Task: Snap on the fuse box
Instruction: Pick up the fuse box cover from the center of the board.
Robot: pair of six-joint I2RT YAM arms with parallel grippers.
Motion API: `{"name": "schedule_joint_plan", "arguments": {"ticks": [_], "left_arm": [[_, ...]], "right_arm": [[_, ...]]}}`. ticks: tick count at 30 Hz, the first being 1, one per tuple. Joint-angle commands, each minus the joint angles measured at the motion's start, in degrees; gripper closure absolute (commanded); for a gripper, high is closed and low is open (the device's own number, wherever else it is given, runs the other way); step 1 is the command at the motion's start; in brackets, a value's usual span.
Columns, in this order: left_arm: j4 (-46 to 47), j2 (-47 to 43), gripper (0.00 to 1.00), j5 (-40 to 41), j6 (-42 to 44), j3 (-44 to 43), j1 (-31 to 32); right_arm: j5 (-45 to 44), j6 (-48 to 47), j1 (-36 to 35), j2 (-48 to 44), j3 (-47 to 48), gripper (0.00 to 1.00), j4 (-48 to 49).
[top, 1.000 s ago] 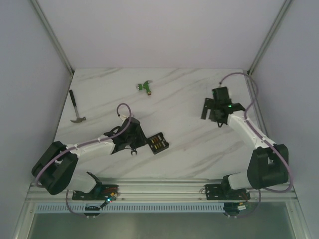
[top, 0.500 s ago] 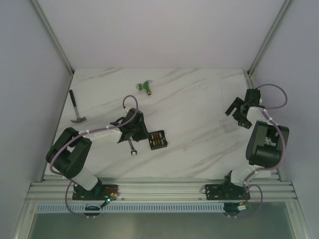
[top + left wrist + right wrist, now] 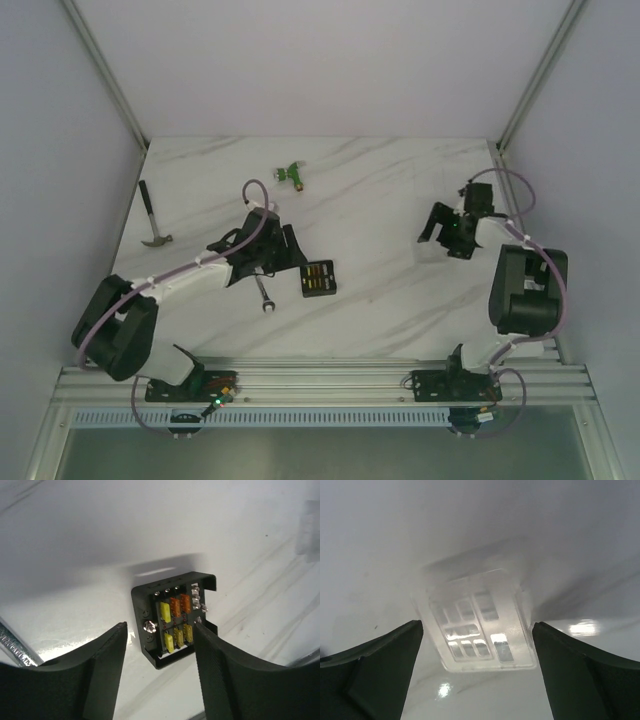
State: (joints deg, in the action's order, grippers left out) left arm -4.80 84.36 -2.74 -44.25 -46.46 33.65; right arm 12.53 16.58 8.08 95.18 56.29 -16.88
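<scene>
The fuse box (image 3: 172, 617) is a small black square box with orange and yellow fuses, lying open with no lid on the marble table (image 3: 380, 190). In the top view the fuse box (image 3: 318, 278) sits left of centre. My left gripper (image 3: 160, 680) is open and hovers just short of it, empty; in the top view the left gripper (image 3: 293, 255) is at the box's upper left. The clear lid (image 3: 477, 625) is held in my right gripper. My right gripper (image 3: 477, 680) is wide open around it, one finger on each side, carrying it. The right gripper (image 3: 440, 235) is at the right.
A small wrench (image 3: 263, 293) lies just left of the fuse box, beside my left arm, and shows in the left wrist view (image 3: 15, 647). A green connector (image 3: 291, 174) lies at the back. A hammer (image 3: 152, 222) lies near the left edge.
My left gripper moved up and back, off the wrench, and the fuse box turned slightly. My right gripper swung out to the far right, then back left with the clear lid.
</scene>
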Motion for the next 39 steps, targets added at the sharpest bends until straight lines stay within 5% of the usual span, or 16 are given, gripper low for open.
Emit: {"name": "schedule_joint_plan", "arguments": {"ticks": [1,11,24,30,39], "left_arm": [[-3.33,-5.22,0.33,1.21,0.89,1.62,-0.25],[-5.81,-12.99,0.15,2.85,-0.54,5.32,-0.25],[-5.97,-13.19,0.15,1.82,-2.22,6.35,-0.24],[-5.93,-12.99,0.15,1.47,-2.92,6.6,-0.25],[-6.0,-13.06,0.15,0.99,-3.65,6.9,-0.24]], "right_arm": [[3.9,-1.97,-5.99,-0.98,-1.79,0.02,-1.26],[9.22,0.62,-15.98,-0.16,-2.16,0.05,5.57],[28.53,5.19,-5.17,-1.46,-15.77,0.31,25.57],[32.93,6.76,-1.67,0.83,-18.78,0.54,33.02],[33.26,10.12,0.52,3.08,-20.61,0.56,40.48]]}}
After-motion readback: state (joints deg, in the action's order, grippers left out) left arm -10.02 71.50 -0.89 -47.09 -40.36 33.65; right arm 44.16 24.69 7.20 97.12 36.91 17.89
